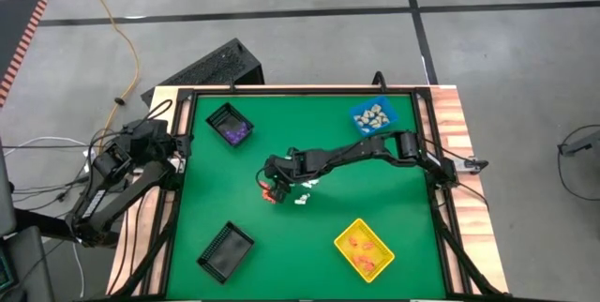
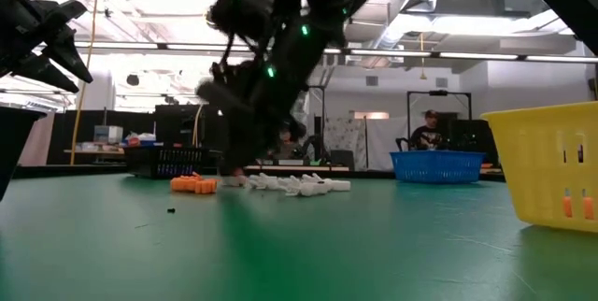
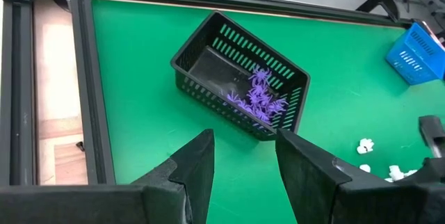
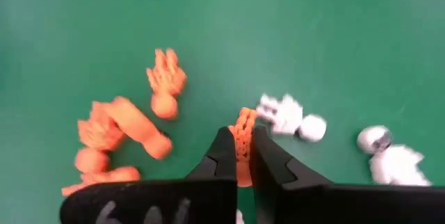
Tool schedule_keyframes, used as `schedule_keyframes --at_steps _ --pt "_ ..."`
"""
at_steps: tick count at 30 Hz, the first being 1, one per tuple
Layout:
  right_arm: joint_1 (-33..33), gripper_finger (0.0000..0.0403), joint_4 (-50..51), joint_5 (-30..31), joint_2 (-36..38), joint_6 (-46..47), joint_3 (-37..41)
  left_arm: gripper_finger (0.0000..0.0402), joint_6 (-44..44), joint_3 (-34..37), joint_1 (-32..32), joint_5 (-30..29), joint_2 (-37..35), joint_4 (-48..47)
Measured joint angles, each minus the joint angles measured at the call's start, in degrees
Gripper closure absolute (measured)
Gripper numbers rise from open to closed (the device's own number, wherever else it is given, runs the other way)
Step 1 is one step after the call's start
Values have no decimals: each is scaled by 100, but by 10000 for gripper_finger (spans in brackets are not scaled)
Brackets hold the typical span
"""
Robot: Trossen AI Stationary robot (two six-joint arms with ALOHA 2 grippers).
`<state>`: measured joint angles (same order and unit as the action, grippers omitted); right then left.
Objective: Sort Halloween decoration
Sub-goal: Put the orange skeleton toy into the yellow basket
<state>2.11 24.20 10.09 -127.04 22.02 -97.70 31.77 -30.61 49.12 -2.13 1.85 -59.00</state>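
A cluster of tiny orange [image 4: 118, 130] and white [image 4: 292, 116] Halloween decoration pieces lies on the green mat mid-table [image 1: 292, 194], and it also shows in the low view [image 2: 280, 184]. My right gripper [image 4: 241, 156] reaches down into this cluster [image 1: 273, 191] and is shut on one orange piece. My left gripper [image 3: 243, 158] hangs open at the table's left edge [image 1: 173, 143], holding nothing. It faces a black bin [image 3: 208, 64] with purple pieces [image 3: 261, 95] inside. My right gripper pinches one small orange piece [image 4: 243, 128] between its two fingers. The fingers slant down from the table's right side. The piece's far end sticks out past the fingertips [image 4: 224, 144], just over the mat; whether it is lifted clear cannot be told.
There is a blue bin [image 1: 373, 115] with pale pieces at the far right and a yellow bin [image 1: 364, 249] with orange pieces at the near right. The black bin with the purple pieces [image 1: 230, 125] is at the far left. Another black bin [image 1: 226, 249] is at the near left.
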Motion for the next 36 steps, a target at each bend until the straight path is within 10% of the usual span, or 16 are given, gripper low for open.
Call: schedule_keyframes --at_steps 16,24,36 --pt "387 372 3485 -2006 650 -651 -2090 258 -2 2 0 14 0 2" --pt "1385 373 5652 -2001 1494 363 -2128 258 -24 2 0 36 0 1" --pt "2986 370 5993 -1840 1624 2493 -1149 258 -17 2 0 33 0 2"
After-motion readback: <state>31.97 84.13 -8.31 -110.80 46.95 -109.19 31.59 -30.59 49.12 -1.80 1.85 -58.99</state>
